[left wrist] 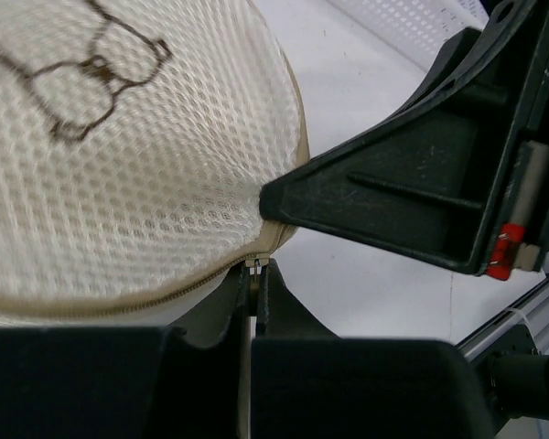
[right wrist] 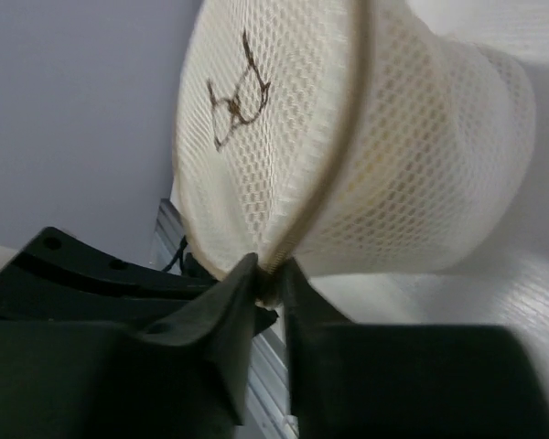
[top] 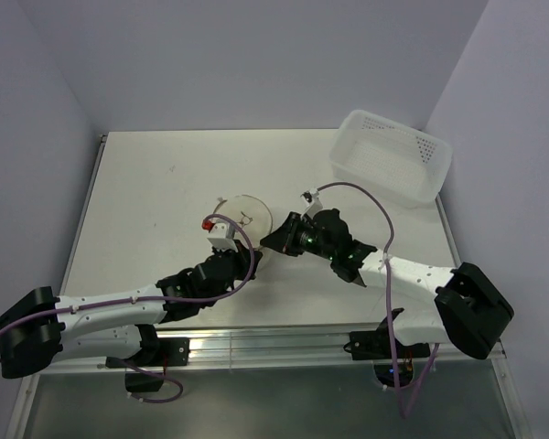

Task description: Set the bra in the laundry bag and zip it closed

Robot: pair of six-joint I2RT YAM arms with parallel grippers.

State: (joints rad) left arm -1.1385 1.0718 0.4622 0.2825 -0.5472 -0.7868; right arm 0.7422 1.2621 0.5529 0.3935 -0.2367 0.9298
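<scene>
The laundry bag (top: 242, 218) is a round cream mesh pouch near the table's middle. In the left wrist view, the bag (left wrist: 119, 174) fills the upper left and its zipper runs along the lower edge. My left gripper (left wrist: 255, 274) is shut on the small metal zip pull at the bag's rim; it also shows in the top view (top: 250, 261). My right gripper (right wrist: 270, 285) is shut on the bag's zipper seam, the bag (right wrist: 384, 165) held up by its rim with its lid facing up. In the top view, the right gripper (top: 271, 241) is at the bag's right edge. The bra is hidden.
A white perforated plastic basket (top: 391, 155) stands at the back right. The two grippers are close together at the bag's near edge; the right gripper's black finger (left wrist: 393, 197) crosses the left wrist view. The table's metal front rail (top: 274, 343) runs below.
</scene>
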